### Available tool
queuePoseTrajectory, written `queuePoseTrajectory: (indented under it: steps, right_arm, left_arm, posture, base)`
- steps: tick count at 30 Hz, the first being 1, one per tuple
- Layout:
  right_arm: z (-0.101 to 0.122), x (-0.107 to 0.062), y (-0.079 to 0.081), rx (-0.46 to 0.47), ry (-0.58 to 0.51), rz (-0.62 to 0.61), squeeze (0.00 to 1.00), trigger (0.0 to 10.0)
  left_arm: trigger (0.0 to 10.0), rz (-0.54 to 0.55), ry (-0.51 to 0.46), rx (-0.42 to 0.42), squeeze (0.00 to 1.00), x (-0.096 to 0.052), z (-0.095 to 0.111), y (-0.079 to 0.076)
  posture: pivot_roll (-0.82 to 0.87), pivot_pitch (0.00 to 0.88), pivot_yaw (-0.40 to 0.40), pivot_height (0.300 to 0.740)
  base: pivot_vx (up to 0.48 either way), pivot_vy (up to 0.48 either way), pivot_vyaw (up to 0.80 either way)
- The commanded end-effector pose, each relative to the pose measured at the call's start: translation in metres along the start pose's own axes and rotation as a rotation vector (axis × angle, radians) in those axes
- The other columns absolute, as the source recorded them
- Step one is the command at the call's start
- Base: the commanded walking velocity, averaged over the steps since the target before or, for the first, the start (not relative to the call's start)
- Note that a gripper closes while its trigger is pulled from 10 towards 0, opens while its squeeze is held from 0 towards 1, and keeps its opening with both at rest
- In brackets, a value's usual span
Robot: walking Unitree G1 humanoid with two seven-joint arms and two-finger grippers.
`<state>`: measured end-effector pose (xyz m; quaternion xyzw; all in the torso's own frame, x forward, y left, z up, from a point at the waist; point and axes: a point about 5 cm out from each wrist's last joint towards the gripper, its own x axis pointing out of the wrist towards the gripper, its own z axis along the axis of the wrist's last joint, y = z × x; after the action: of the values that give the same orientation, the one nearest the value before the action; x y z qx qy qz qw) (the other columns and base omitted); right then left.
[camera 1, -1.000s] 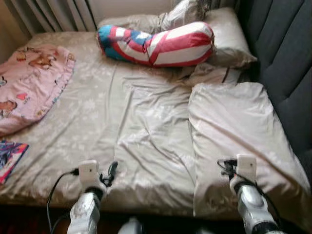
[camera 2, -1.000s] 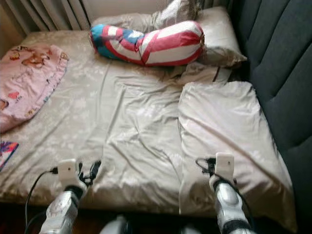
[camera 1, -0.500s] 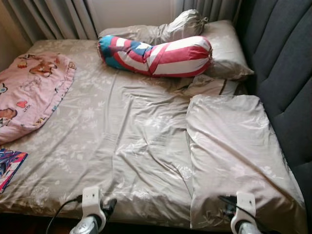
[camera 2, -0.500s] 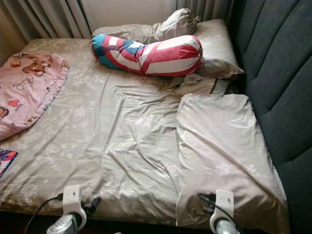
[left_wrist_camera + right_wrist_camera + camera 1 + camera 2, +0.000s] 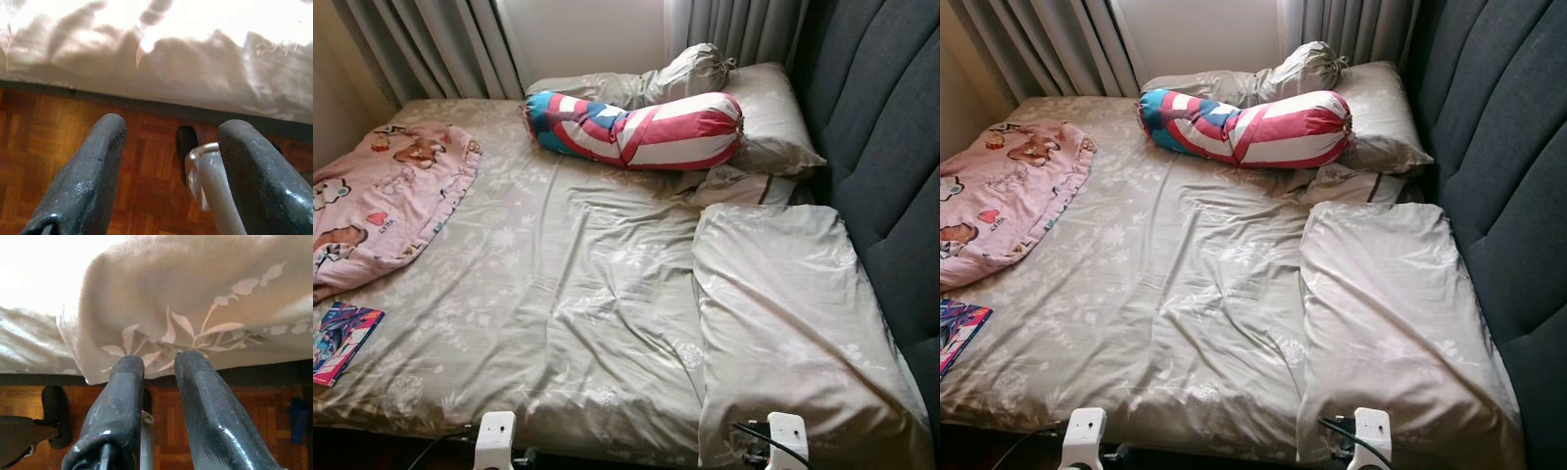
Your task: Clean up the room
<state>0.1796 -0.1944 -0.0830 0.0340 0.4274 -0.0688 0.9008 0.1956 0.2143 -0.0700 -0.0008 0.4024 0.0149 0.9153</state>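
A beige floral sheet covers the bed (image 5: pixel 558 294). A beige pillow (image 5: pixel 783 313) lies at its near right, with its corner hanging over the bed's front edge. Further back a red, white and blue striped bolster (image 5: pixel 646 132) rests against more beige pillows (image 5: pixel 773 117). A pink cartoon blanket (image 5: pixel 382 206) is bunched at the left, and a colourful book (image 5: pixel 342 338) lies near the left front edge. My left gripper (image 5: pixel 173 127) is open over the wooden floor just short of the bed. My right gripper (image 5: pixel 159 362) is narrowly open, fingertips (image 5: pixel 129 367) right at the pillow's hanging corner (image 5: pixel 195 308).
A dark padded headboard (image 5: pixel 891 166) runs along the right side. Grey curtains (image 5: pixel 431 44) hang behind the bed. Parquet floor (image 5: pixel 44 147) lies under both grippers at the bed's front edge. Both wrist mounts (image 5: pixel 495 436) show at the bottom of the eye views.
The camera has tilted up, so the bed sits lower in the picture. Both arms have drawn back and down from the bed's front edge toward the bottom of the view.
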Motion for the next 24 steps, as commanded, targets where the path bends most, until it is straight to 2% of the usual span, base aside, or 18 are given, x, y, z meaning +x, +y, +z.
queuePoseTrajectory:
  steps: [1, 2, 3, 5, 13, 14, 15, 17, 24]
  right_arm:
    - [0.002, 0.000, -0.002, 0.001, -0.017, -0.016, 0.10, 10.0]
    - [0.003, 0.000, -0.002, 0.002, -0.023, -0.018, 0.10, 10.0]
    - [0.006, 0.000, -0.004, 0.010, -0.038, -0.041, 1.00, 10.0]
    - [0.007, 0.000, -0.006, -0.008, -0.046, -0.057, 1.00, 10.0]
    - [0.000, -0.001, -0.009, -0.002, -0.014, -0.068, 1.00, 10.0]
    - [-0.003, -0.001, -0.005, -0.008, 0.002, -0.041, 0.36, 10.0]
    - [-0.004, -0.001, -0.003, -0.013, 0.007, -0.027, 0.00, 10.0]
    - [-0.005, -0.001, 0.000, -0.012, 0.010, -0.012, 0.00, 10.0]
    - [-0.005, -0.001, 0.004, -0.028, 0.021, 0.006, 0.00, 10.0]
  left_arm:
    - [10.0, 0.008, 0.002, 0.007, 0.00, -0.001, -0.001, 0.006]
    - [10.0, 0.008, 0.001, 0.011, 0.00, -0.001, -0.001, 0.007]
    - [10.0, -0.005, 0.022, 0.031, 0.00, 0.000, -0.004, -0.001]
    - [10.0, -0.018, 0.046, 0.035, 0.00, -0.001, -0.010, -0.008]
    - [10.0, 0.007, 0.025, 0.025, 0.00, 0.001, -0.003, -0.007]
    - [10.0, -0.001, 0.027, 0.035, 0.00, 0.001, -0.003, -0.008]
    - [10.0, -0.006, 0.031, 0.052, 0.00, 0.002, -0.003, -0.009]
    - [10.0, -0.010, 0.039, 0.073, 0.00, 0.001, -0.004, -0.009]
    - [10.0, 0.026, 0.054, 0.041, 0.00, -0.001, -0.010, -0.002]
  posture:
    - [0.06, 0.047, 0.035, 0.740]
    - [0.06, 0.047, 0.035, 0.740]
    - [0.06, 0.044, 0.036, 0.740]
    - [0.05, 0.040, 0.038, 0.740]
    - [0.06, 0.049, 0.040, 0.740]
    - [0.05, 0.059, 0.040, 0.740]
    - [0.05, 0.061, 0.040, 0.740]
    - [0.05, 0.066, 0.041, 0.740]
    - [0.06, 0.076, 0.038, 0.740]
  base:
    - [0.000, 0.000, 0.00]
    - [0.000, 0.000, 0.00]
    - [0.000, 0.000, 0.00]
    - [0.000, 0.000, 0.00]
    - [0.000, 0.000, 0.00]
    - [0.000, 0.000, 0.00]
    - [0.000, 0.000, 0.00]
    - [0.000, 0.000, 0.00]
    - [0.000, 0.000, 0.00]
